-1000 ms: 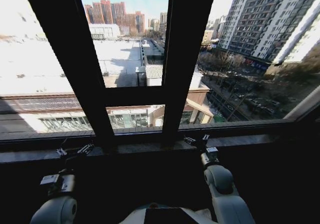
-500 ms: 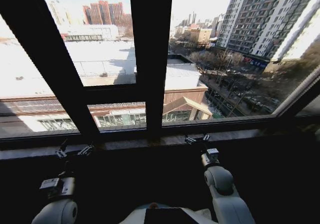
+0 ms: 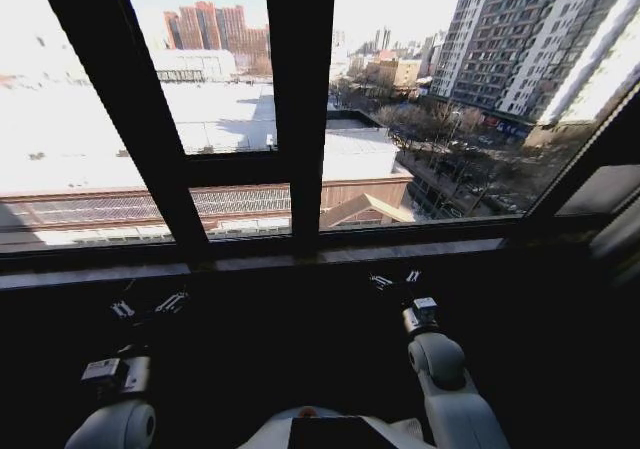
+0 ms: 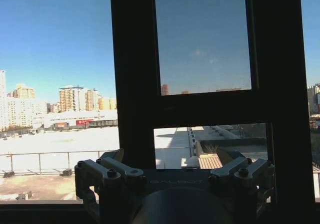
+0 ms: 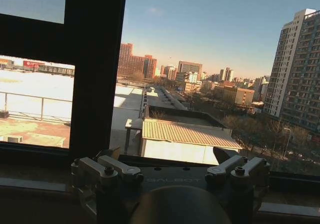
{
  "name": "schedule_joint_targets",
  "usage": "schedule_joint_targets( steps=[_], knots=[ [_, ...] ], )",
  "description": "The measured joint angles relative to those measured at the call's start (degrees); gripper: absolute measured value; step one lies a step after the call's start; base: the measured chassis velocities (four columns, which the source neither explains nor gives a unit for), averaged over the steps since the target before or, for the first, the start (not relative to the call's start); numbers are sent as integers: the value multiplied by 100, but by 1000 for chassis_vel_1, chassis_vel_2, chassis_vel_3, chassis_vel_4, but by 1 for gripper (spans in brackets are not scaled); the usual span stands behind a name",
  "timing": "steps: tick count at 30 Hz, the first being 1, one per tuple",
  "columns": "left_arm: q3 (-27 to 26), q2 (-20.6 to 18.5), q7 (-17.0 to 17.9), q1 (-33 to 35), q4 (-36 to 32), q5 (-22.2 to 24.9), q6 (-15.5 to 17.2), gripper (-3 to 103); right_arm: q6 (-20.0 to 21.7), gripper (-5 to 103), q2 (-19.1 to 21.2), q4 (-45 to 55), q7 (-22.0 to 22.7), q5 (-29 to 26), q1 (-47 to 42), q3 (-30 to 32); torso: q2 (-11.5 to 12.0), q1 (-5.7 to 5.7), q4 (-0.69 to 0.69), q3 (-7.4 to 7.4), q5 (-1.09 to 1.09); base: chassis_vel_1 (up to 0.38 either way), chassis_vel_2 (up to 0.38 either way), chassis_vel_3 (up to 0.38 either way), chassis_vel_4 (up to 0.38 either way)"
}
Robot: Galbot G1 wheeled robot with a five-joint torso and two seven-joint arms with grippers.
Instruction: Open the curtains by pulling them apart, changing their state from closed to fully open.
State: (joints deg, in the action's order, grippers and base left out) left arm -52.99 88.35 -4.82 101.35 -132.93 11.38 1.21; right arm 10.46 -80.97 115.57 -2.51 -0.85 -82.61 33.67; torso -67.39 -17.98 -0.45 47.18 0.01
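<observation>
Both tools low under window sill (image 3: 330,254): left tool (image 3: 148,307) spread, right tool (image 3: 395,280) spread, both empty. Pale fabric sliver, maybe curtains (image 3: 622,231), far right, nearer right arm.

Strong daylight pours in through the window (image 3: 400,119), blowing out the snowy rooftops (image 3: 80,139) to white glare. The frame bars (image 3: 300,109) and sill (image 3: 300,259) below sink into near-black silhouette, perhaps underexposed. Head-view edges bow noticeably.
</observation>
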Motion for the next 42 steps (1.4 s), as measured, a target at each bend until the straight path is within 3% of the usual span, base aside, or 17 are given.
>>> schedule_joint_targets(
  steps=[19, 22, 25, 30, 33, 35, 42],
  knots=[
    [-13, -50, -26, -44, 181, 42, -157, 100, -45, 100, -82, -66, -12, 58, 40, -32, 1, -2, 1, 1, 1, 287, -411, -285, 420],
    [7, -50, -40, -54, 214, 51, -248, 100, -211, 100, -86, -126, -28, 83, 42, -41, 1, -2, 1, 1, 1, 288, -426, -258, 426],
    [42, -52, -136, -101, 332, 142, -538, 100, -501, 100, -95, -262, -26, 381, 61, -32, -4, 5, 1, -3, 4, 210, -310, -199, 354],
    [77, -72, -203, -162, 383, 237, -578, 100, -513, 100, -127, -267, -89, 454, 65, -40, -2, 4, 0, -1, -6, 61, -67, -115, 194],
    [82, -78, -254, -186, 401, 244, -582, 100, -507, 100, -132, -268, -130, 460, 67, -36, 0, 2, -4, 0, -2, -26, -15, -40, -1],
    [91, -85, -306, -222, 431, 256, -587, 100, -473, 100, -130, -264, -269, 460, 54, -34, 4, -6, 2, 3, 3, -18, 27, 21, -21],
    [37, -254, -557, -242, 456, 524, -541, 100, -41, 100, -51, -65, -462, 277, 90, -137, 4, -4, 0, 2, 0, -31, 30, 42, -25]
  ],
)
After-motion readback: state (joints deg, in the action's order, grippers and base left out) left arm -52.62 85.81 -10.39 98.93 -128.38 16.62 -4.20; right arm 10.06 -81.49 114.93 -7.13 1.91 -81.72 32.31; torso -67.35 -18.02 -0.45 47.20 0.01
